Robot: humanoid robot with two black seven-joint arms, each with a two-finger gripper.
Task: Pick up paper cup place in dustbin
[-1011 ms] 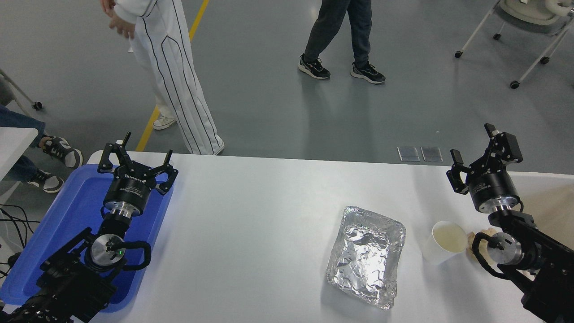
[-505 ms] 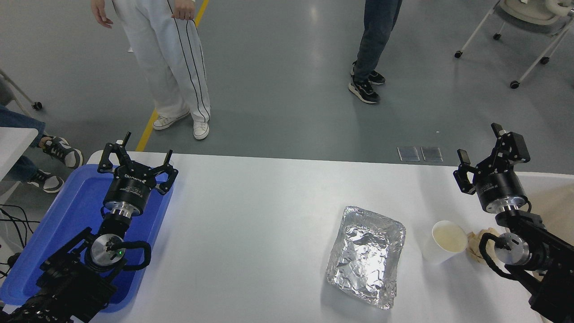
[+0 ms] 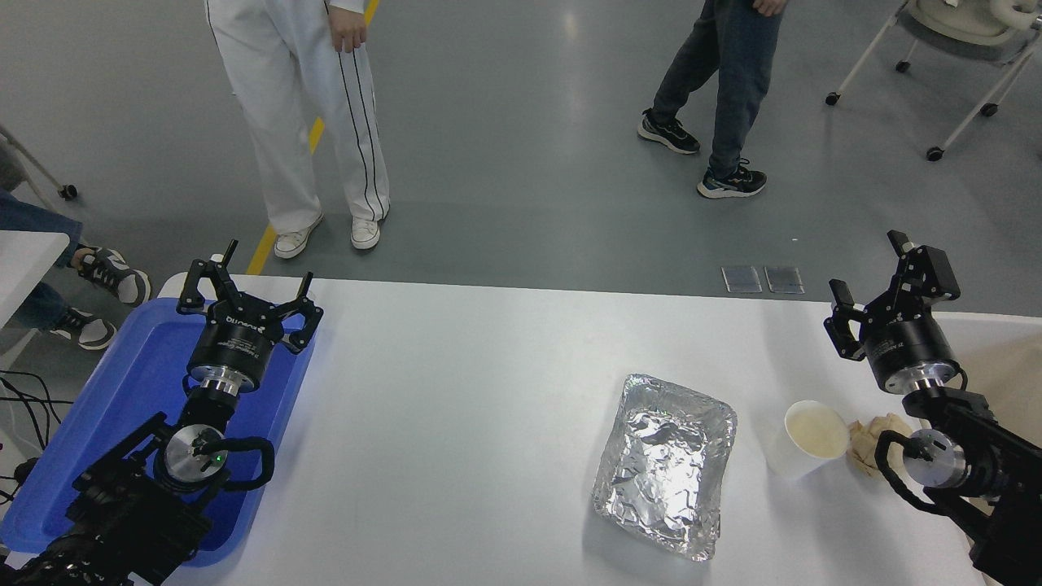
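The white paper cup (image 3: 806, 439) stands upright on the table at the right, its cream inside showing. My right gripper (image 3: 869, 267) is open and empty, raised beyond and to the right of the cup, near the table's far edge. The right arm's wrist passes just right of the cup. My left gripper (image 3: 248, 270) is open and parked over the blue tray at the lower left. At the right edge a beige surface with a pale border (image 3: 1013, 374) shows behind the right arm; I cannot tell whether it is the dustbin.
A crinkled silver foil tray (image 3: 666, 462) lies left of the cup. A crumpled tan paper ball (image 3: 869, 438) sits against the cup's right side. A blue plastic tray (image 3: 122, 391) is at the table's left end. Two people walk on the floor beyond the table.
My right gripper has moved right and slightly away from the cup, staying open. The cup has not moved. The two people have shifted to the right.
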